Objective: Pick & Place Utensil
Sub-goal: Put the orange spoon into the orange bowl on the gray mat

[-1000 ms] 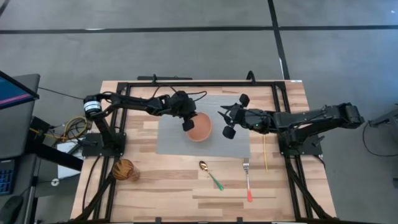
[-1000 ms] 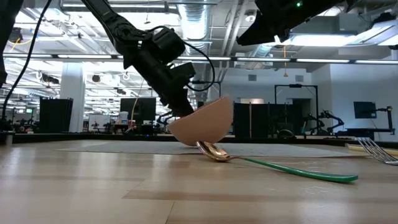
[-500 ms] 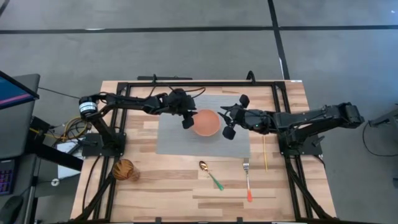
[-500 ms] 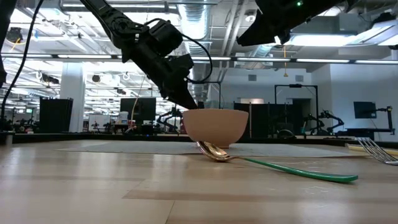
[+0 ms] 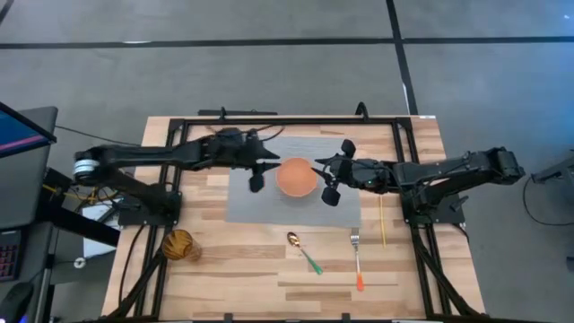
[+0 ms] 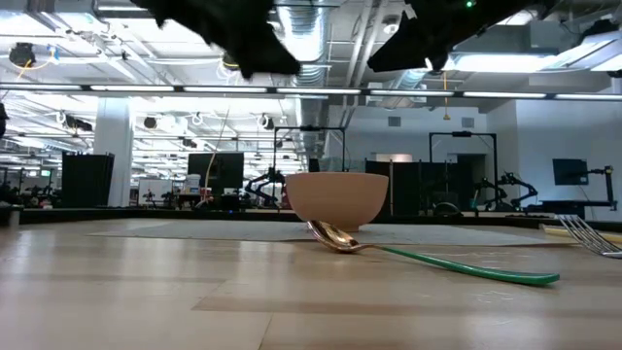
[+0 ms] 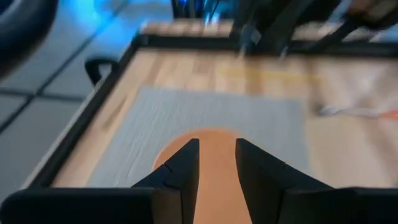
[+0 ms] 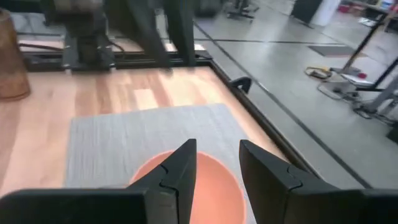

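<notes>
An orange bowl (image 5: 296, 177) stands upright by its base on the grey mat (image 5: 247, 202); the low view also shows the bowl (image 6: 337, 198). A gold spoon with a green handle (image 5: 303, 252) and a fork with a red handle (image 5: 357, 260) lie flat on the wood near the front edge. My left gripper (image 5: 262, 174) hovers open just left of the bowl, which shows between its fingers in the left wrist view (image 7: 216, 165). My right gripper (image 5: 334, 172) hovers open just right of the bowl, as its own wrist view shows (image 8: 217, 168). Neither gripper touches anything.
A brown woven cup (image 5: 181, 244) stands at the table's front left. A thin yellow stick (image 5: 383, 221) lies right of the mat. The black frame rail (image 5: 287, 120) runs along the far edge. Bare wood lies between the mat and the utensils.
My left gripper held the bowl tilted and lifted, set it down upright on the mat, let go, and pulled back up and toward the table's left. The bowl now stands level a little farther right. My right gripper stayed put.
</notes>
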`<state>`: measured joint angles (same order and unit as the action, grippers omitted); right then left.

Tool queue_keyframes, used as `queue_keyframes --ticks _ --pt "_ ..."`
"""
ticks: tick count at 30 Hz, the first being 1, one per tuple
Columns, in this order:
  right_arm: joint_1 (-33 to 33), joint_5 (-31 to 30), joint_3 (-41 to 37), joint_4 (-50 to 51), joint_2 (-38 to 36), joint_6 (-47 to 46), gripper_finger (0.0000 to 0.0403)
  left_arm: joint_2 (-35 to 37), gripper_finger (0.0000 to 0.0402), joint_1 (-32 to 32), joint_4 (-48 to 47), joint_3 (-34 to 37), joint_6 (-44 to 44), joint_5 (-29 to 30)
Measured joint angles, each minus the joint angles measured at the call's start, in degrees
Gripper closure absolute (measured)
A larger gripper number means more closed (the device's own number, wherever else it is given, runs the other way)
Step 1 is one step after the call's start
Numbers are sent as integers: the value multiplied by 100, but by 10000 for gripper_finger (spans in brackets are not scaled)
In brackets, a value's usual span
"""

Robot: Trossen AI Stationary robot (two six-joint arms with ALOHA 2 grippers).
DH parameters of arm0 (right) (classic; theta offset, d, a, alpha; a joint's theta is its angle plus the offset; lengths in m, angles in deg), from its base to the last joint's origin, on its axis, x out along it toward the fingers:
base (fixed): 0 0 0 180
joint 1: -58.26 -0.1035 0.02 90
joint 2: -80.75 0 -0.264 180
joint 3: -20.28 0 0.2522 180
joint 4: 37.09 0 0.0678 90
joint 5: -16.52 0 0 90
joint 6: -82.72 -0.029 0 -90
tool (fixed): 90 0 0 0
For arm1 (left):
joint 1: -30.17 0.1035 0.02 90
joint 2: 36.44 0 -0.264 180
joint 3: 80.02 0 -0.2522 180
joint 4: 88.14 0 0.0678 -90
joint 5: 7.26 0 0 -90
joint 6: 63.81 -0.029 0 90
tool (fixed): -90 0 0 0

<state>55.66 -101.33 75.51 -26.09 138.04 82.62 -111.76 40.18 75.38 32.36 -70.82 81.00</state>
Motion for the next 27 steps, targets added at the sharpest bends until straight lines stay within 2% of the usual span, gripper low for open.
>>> queue_keyframes --ticks 5,10,13,15,18,22,25,27 --pt "-170 81 0 -60 223 0 288 1221 296 -348 -32 608 40 -2" --pt "-405 81 94 -295 452 -111 288 2115 296 -642 12 1460 485 -4" --pt "-744 -79 427 72 596 -393 288 2473 296 -742 50 1835 598 0" --pt "-1031 -213 768 799 722 -778 288 2643 296 -749 80 1994 603 -1" --pt "-1479 -394 1429 2267 1060 -1972 288 2773 296 -747 110 2142 601 18" --pt "-2023 -297 2314 4276 1589 -4149 288 2805 296 -747 168 2211 599 171" --pt "-2366 324 2687 5234 1955 -5859 288 2805 296 -745 168 2216 601 175" --pt "-2575 925 2707 5471 2071 -6706 288 2805 296 -745 167 2216 601 175"
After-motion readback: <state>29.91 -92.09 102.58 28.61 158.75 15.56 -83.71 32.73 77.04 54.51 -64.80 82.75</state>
